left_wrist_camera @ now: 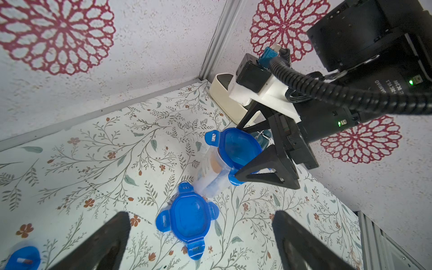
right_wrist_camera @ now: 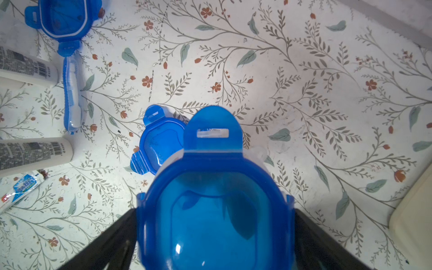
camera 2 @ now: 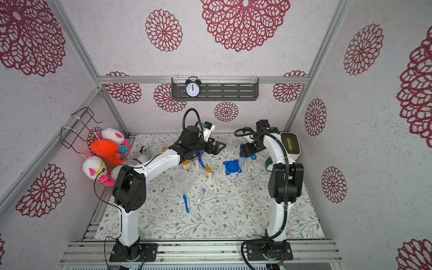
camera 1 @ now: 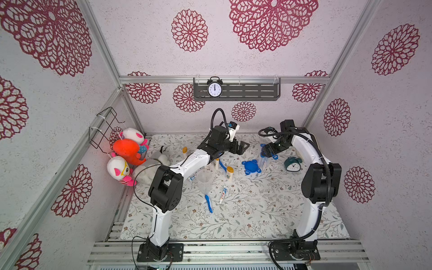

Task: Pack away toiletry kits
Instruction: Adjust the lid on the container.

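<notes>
A clear jar (camera 1: 263, 161) with a blue four-tab lid (right_wrist_camera: 215, 210) stands at the back right. My right gripper (right_wrist_camera: 215, 210) is open wide astride that lid, fingers close against its side tabs. My left gripper (camera 1: 243, 148) hangs open and empty above the mat, over a loose blue lid (left_wrist_camera: 189, 219). An empty clear jar (camera 1: 205, 178) lies mid-table by a blue toothbrush (camera 1: 208, 203), a toothpaste tube (camera 1: 223, 194) and an orange-capped white bottle (camera 1: 230, 173). More bottles (right_wrist_camera: 32, 152) and a second toothbrush (right_wrist_camera: 71, 93) lie under the left arm.
Plush toys (camera 1: 128, 152) are piled at the left wall under a wire basket (camera 1: 105, 126). A teal alarm clock (camera 1: 292, 164) stands beside the right arm, and a cream device (camera 2: 290, 142) sits in the back right corner. A black clock (camera 1: 214, 88) rests on the wall shelf.
</notes>
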